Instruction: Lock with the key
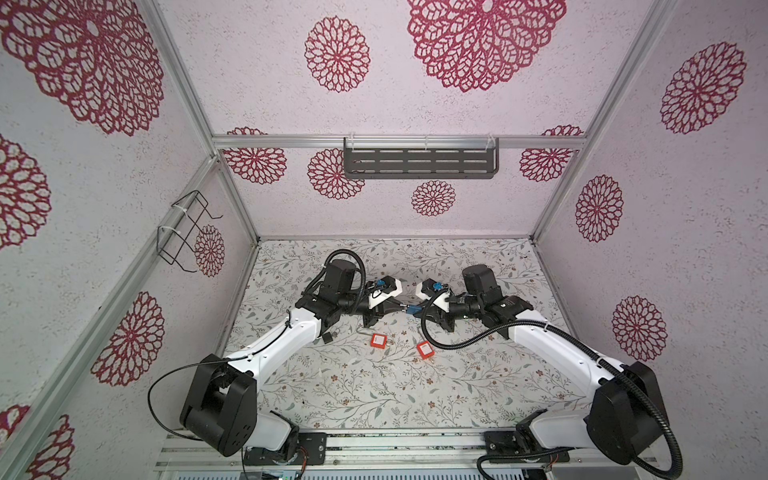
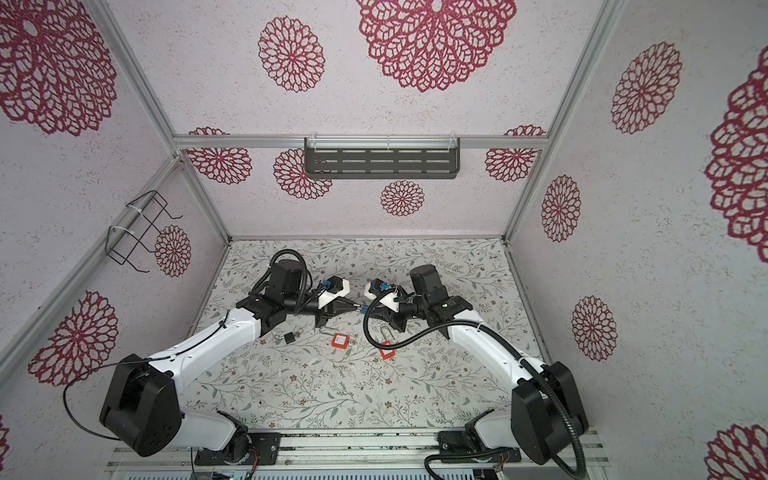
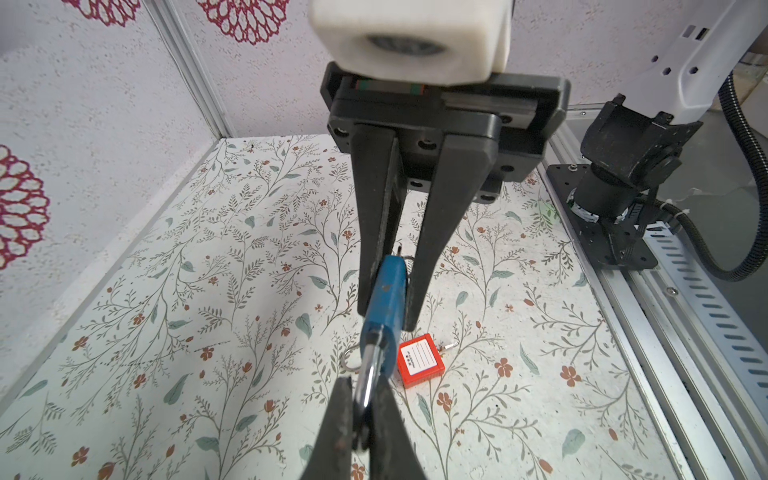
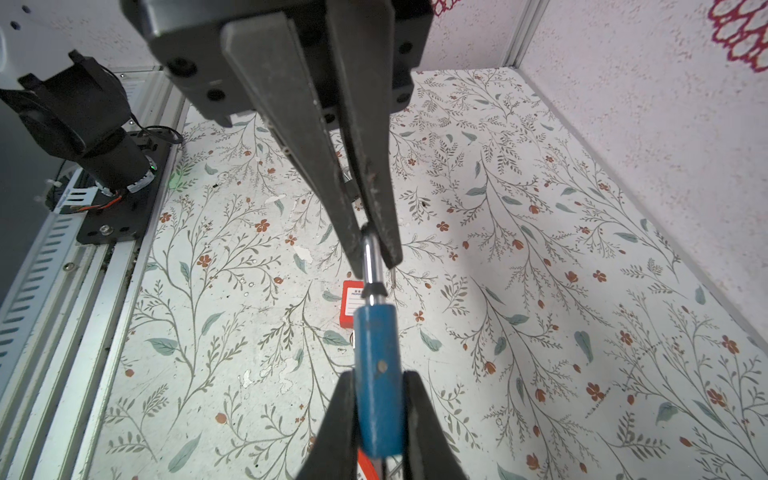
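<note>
Red padlock (image 3: 420, 361) label (image 3: 415, 356) print illegible; blue padlock (image 3: 384, 299) clamped midair.

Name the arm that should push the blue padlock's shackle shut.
Left. The left gripper is shut on the shackle, in line with the blue body clamped by the right gripper, so it can probably push while the right braces.

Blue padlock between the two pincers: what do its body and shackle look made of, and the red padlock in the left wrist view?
Blue padlock body: likely metal under matte blue paint; small chips and scuffs show. Shackle: bare polished steel or chrome plating, by its bright mirror-like glints. Red padlock: seemingly smooth moulded plastic, with a white printed label.
</note>
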Controlling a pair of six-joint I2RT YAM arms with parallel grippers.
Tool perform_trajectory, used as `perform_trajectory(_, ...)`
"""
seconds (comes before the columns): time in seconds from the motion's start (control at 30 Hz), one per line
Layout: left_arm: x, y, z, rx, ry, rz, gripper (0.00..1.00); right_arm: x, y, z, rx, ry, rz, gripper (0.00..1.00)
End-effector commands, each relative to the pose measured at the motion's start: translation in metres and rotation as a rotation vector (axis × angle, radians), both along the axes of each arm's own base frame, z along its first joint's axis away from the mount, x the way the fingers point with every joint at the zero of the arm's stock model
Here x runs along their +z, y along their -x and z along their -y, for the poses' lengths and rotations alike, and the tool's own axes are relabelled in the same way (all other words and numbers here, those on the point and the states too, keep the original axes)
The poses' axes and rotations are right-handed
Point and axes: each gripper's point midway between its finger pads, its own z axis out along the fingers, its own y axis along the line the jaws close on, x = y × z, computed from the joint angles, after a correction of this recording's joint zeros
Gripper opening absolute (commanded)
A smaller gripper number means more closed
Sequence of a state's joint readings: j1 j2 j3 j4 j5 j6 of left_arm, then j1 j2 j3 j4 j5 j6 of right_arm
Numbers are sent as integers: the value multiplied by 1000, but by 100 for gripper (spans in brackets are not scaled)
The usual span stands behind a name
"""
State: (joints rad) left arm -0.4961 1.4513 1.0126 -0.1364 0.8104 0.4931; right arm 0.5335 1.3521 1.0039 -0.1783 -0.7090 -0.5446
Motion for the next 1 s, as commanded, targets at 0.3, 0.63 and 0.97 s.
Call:
perform_trajectory(0.3,2,61,45,-278,78,-176,0,123,3,-40,147,-325,432,0)
perform_trajectory(0.63,6,57,43,-264,76,-165,0,122,-2,-44,161,-307,427,0)
perform_trajectory(0.97,31,29,-1,-161,71,-98,0,79,6,-14,89,-172,323,3)
